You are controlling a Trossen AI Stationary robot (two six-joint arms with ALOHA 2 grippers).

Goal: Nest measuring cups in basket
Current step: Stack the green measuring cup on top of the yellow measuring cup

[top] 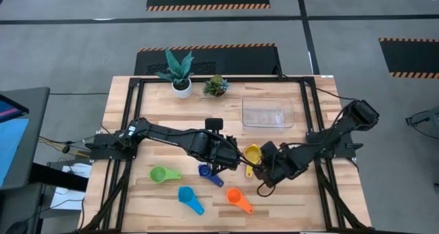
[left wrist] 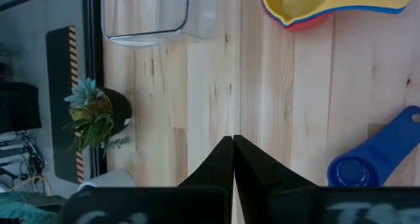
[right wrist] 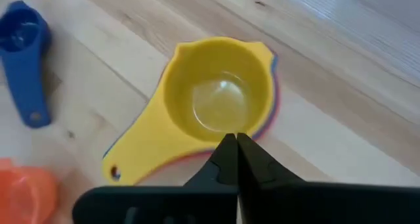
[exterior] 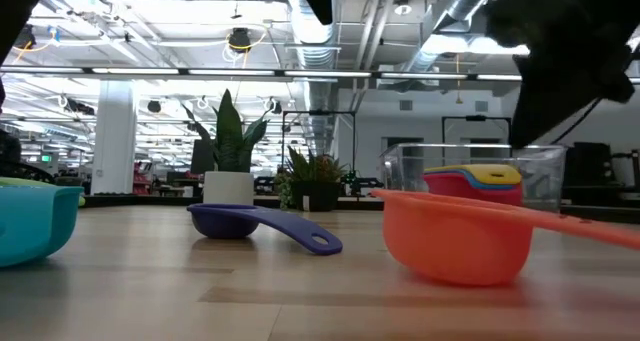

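Right claw [right wrist: 235, 142] is pinched together on nothing, poised just above the yellow cup [right wrist: 216, 106], which sits on top of a stack with red and blue rims peeking out beneath it. In the overhead view that stack [top: 252, 154] lies mid-counter, handle trailing toward the near edge. Left claw [left wrist: 233, 144] is also pressed together and empty, hanging over bare wood between the stack and the dark blue cup [top: 209, 173]. The two claws sit close to each other here, crowding the middle of the counter [top: 137, 203].

Loose cups ring the near side: the dark blue cup with its handle running toward the right near corner, the green cup [top: 162, 174] with handle pointing right, the light blue cup [top: 188, 197] and the orange cup [top: 237, 198] both angled toward the near right.

The clear basket [top: 268, 112] rests toward the far side, well apart from the cups, long axis across the counter, with open wood between it and the stack. A white plant pot [top: 181, 88] and a small green plant [top: 216, 86] stand at the far edge, left of the basket.
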